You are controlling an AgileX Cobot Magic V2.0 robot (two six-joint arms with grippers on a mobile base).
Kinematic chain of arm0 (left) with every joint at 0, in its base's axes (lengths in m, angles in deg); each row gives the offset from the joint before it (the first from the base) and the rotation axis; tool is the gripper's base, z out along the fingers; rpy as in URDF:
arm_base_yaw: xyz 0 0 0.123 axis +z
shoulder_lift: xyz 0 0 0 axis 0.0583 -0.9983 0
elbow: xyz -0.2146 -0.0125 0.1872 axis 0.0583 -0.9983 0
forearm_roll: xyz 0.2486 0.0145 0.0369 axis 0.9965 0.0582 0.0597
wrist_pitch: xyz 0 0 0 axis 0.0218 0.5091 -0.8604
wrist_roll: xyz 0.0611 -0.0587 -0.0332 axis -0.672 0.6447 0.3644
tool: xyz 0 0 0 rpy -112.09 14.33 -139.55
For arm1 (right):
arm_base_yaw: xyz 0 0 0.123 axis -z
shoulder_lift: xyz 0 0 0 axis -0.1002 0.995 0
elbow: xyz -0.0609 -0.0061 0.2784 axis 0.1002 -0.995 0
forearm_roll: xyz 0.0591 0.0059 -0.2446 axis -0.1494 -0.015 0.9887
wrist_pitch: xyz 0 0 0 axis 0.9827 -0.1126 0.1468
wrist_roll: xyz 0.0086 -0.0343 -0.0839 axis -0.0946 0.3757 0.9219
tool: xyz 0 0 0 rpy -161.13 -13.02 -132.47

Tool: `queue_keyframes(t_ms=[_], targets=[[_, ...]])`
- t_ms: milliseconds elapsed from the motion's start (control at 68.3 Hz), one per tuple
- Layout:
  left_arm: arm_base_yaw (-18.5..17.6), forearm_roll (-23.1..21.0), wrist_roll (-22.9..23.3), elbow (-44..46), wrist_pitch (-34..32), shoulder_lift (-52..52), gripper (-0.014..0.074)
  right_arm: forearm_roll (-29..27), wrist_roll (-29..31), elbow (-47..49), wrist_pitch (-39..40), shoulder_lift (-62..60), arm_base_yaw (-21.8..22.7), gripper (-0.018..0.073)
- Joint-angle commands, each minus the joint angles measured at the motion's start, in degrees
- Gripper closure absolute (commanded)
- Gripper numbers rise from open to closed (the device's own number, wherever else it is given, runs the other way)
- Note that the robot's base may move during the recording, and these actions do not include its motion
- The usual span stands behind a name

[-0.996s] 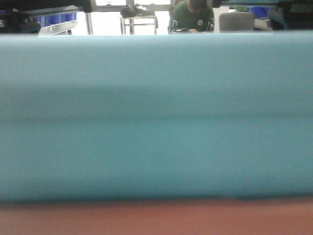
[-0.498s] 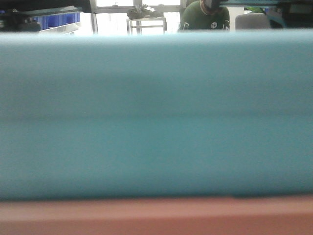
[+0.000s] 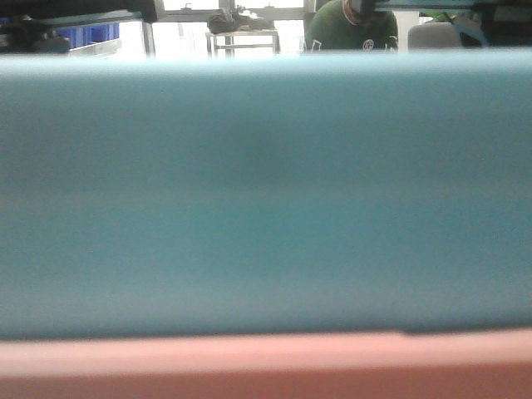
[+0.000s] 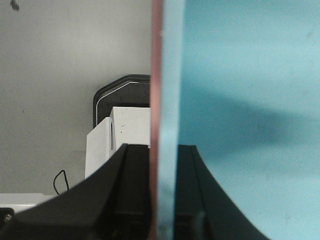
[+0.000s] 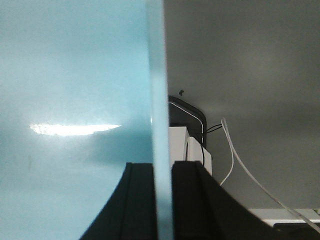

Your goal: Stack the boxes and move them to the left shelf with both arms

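Observation:
The light blue box fills nearly the whole front view, held close to the camera, with the salmon pink box showing as a band under it. In the left wrist view my left gripper is shut on the two side walls together, pink outside and blue inside. In the right wrist view my right gripper is shut on the blue wall; no pink shows there. The left shelf cannot be made out behind the boxes.
Over the blue rim I see a person in a green top, a metal table, a grey chair and dark blue bins at the far left. A white cable hangs by the right gripper.
The person and the grey chair over the rim have slid to the right, mostly in the first half second. The boxes stay fixed in front of the camera, and the pink band looks brighter now.

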Motion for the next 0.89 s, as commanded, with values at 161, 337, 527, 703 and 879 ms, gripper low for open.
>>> queue_keyframes(t_ms=[161, 337, 527, 703, 879], targets=[[-0.38, -0.78, 0.43, 1.64, 6.11, 2.21, 0.0608, 1.54, 0.02, 1.57, -2.69, -2.02, 0.0, 0.0493], [-0.38, -0.78, 0.43, 1.64, 6.11, 2.21, 0.0608, 1.54, 0.02, 1.57, -2.69, -2.02, 0.0, 0.0493], [-0.38, -0.78, 0.43, 1.64, 6.11, 2.21, 0.0608, 1.54, 0.02, 1.57, -2.69, -2.02, 0.0, 0.0493], [-0.38, -0.78, 0.43, 1.64, 6.11, 2.21, 0.0608, 1.6, 0.02, 1.57, -2.69, -2.02, 0.0, 0.0493], [-0.38, -0.78, 0.43, 1.64, 6.11, 2.21, 0.0608, 1.6, 0.02, 1.57, -2.69, -2.02, 0.0, 0.0493]])
